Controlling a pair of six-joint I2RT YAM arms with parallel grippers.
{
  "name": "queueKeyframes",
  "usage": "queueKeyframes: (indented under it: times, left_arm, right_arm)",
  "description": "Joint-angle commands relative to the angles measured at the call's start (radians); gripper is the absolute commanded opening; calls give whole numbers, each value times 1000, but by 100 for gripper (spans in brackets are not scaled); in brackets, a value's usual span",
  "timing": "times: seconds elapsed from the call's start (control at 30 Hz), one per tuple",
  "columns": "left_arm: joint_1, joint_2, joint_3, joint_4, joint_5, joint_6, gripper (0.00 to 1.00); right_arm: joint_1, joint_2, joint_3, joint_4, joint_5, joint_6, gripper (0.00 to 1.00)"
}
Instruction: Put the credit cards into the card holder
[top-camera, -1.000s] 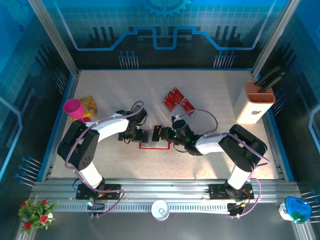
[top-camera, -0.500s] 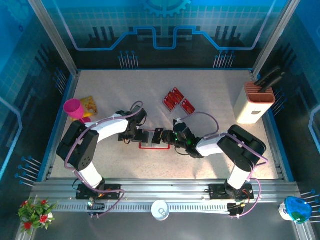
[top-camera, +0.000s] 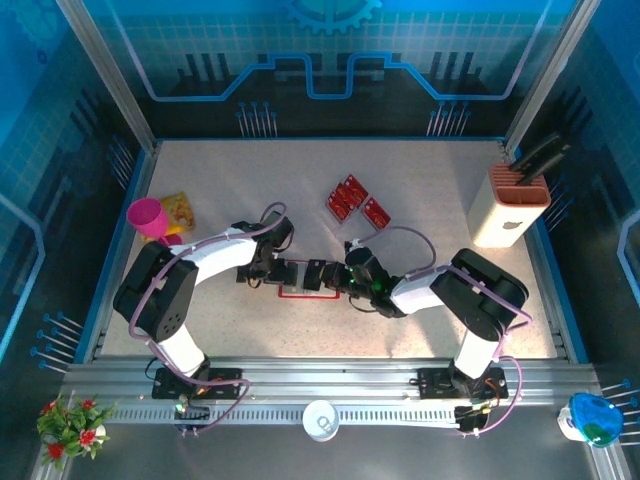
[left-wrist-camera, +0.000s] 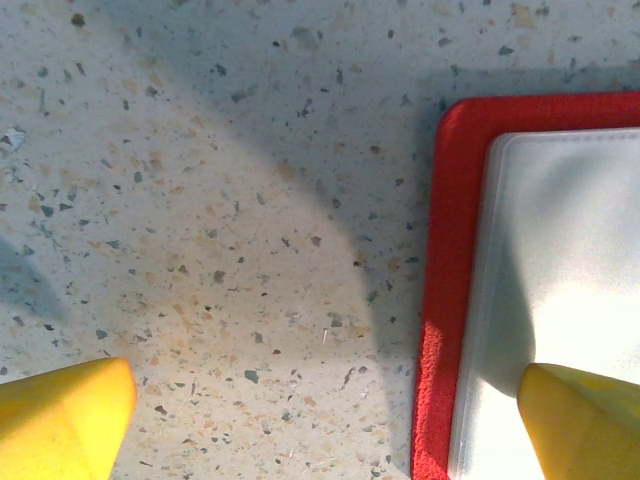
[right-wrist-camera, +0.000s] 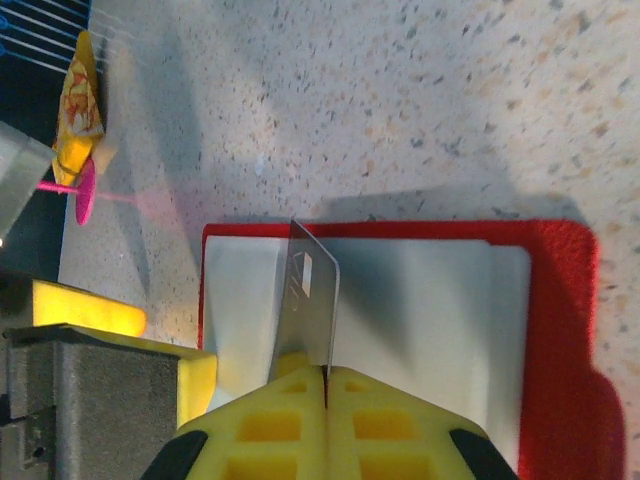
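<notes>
Clamping one card (right-wrist-camera: 308, 300) by its near edge, the right gripper (right-wrist-camera: 325, 375) had its jaws pressed together on it. The card stood nearly edge-on over the pale inside of the card holder (right-wrist-camera: 560, 330), which lay open on the table (right-wrist-camera: 450, 90) between the two arms. The left gripper (left-wrist-camera: 320, 420) was spread wide and held nothing. One yellow fingertip (left-wrist-camera: 575, 420) sat over the holder's pale lining and the other over bare table well away from the red rim; whether the first pressed on the lining could not be told. The other credit cards (top-camera: 346, 197) lay farther back on the table, well apart from the holder, red with black parts.

As a judgement, the card looked light, stiff and slick. A pinch on its short edge with the flat faces between the pads suited it, leaving most of its length free to slide into a pocket, though too slight a hold could let it swivel. The holder looked soft and light, likely to skid or fold when pushed, so pinning its lining or rim with the free gripper seemed wise. The loose cards, lying flat, would probably need to be taken by an edge.

No brand or writing could be read: the held card showed one small pale mark, too small to make out, and the printing on the far cards was a blur
</notes>
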Motion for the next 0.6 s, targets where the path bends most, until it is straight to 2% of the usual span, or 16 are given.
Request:
queueKeyframes:
  times: [0.0,0.57]
  left_arm:
    - [-5,8,-39,-46,-25,-4,99]
    - [-5,6,-41,-41,-20,-5,99]
  right_arm:
    - [23,30,29,-19,-13,-5,0]
    - [32,-3,4,-72,-20,0,0]
